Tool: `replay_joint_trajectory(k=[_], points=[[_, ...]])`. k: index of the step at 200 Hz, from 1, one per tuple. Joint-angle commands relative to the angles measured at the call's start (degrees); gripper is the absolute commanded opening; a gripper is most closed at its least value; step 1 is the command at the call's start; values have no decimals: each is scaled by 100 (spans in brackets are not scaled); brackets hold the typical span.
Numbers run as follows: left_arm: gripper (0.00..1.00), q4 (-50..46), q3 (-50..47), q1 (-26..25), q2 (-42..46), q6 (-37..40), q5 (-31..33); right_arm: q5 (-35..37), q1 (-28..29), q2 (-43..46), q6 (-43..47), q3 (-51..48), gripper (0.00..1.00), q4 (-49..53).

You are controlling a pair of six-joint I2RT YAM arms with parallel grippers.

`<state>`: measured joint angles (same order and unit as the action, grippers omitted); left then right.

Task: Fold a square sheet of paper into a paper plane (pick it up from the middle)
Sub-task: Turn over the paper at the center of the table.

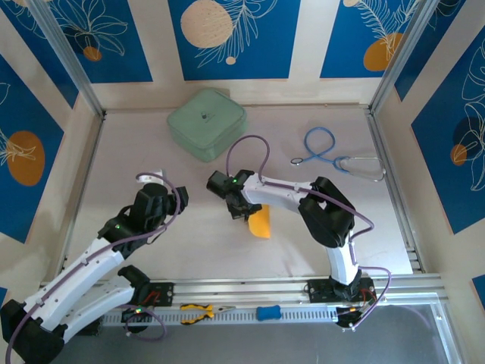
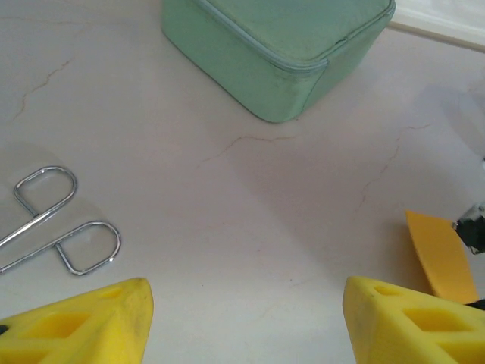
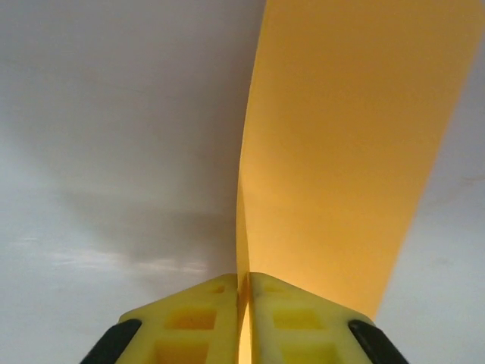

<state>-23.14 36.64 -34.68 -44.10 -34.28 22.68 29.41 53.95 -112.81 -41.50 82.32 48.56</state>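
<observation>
Contact is made by the right pincer (image 3: 244,303), whose fingers are pressed shut on one edge of the thin, bright orange-yellow paper sheet (image 3: 341,152). The sheet is held near the middle of the pale table (image 1: 136,152). The left pincer (image 2: 246,318) is spread wide and empty above the table, with silver metal finger loops (image 2: 68,227) nearby and the mint-green rounded square case (image 2: 280,53) beyond.

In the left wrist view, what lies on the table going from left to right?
Metal ring-handled tool → mint-green case → orange-yellow paper.
</observation>
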Motion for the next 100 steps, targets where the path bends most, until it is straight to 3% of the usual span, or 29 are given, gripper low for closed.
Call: replay_joint_trajectory(k=[1,23,47,64,85,100], points=[[67,-64,-45,66,-44,-78,-198,-1616,-260,515,141,-433,24,-1142],[67,109,-35,75,-210,17,-764,-2604,-599,1309,-13,-1391,42,-2267],[65,503,-87,76,-587,77,-1529,-3257,-1093,2167,-333,-2462,44,-3137],[60,865,-41,75,-1025,88,-2240,-3741,-1502,2662,-490,-3241,38,-3774],[52,1305,85,78,-1703,6,-3132,-4175,-2008,3039,-700,-4053,21,-4317],[48,1601,179,66,-2187,-91,-3641,-4357,-2283,3245,-810,-4501,17,-4655]])
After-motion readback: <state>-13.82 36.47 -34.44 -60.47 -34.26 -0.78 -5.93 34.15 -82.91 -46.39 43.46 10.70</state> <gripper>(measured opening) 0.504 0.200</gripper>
